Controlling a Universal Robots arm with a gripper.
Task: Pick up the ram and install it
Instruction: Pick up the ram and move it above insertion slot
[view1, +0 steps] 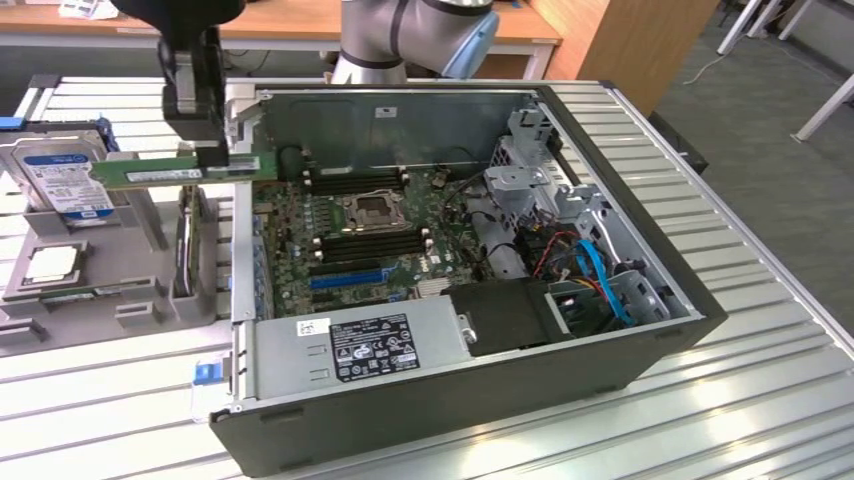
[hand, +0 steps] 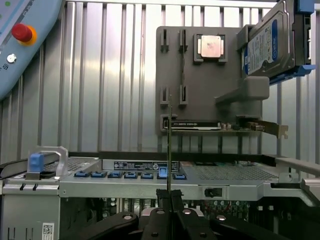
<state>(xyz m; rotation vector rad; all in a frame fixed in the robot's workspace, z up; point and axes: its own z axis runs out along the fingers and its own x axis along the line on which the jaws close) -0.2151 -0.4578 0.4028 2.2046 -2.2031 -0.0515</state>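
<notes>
Ram (view1: 150, 173) hangs in the air, clamped in my gripper (view1: 214, 160), at ten o'clock from the open case (view1: 534, 395). The grip sits a little off centre, so I fear the stick can tilt and miss the memory slots (view1: 374, 245).
</notes>
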